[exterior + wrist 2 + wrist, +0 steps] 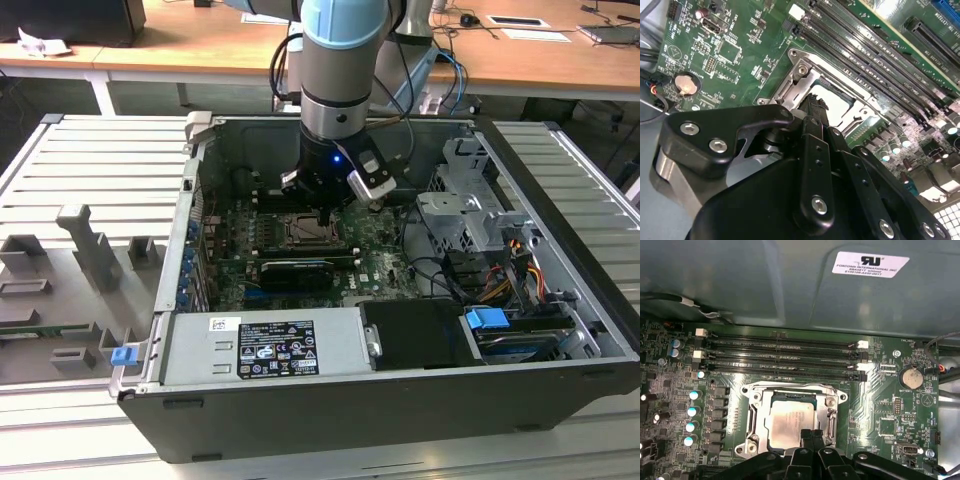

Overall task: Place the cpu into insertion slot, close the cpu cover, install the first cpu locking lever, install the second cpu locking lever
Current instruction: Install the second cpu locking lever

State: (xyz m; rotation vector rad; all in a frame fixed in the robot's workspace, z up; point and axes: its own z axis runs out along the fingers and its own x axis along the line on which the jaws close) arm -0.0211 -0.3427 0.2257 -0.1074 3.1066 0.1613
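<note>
Directly under the pincer (812, 436), the cpu (790, 422).

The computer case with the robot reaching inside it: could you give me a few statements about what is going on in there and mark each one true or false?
1. The cpu lies inside the insertion slot. True.
2. The end effector hangs right over the edge of the cpu. True.
3. The long memory slots beside the socket are filled with cards. False: they stand bare.
4. The cpu cover is a metal frame through whose window the chip's pale top shows. True.
5. The case has its side panel on. False: it lies open, with the green motherboard in plain sight.
6. The blue tab sits on the arm. False: it sits at the drive bay, at the exterior view's right.
</note>
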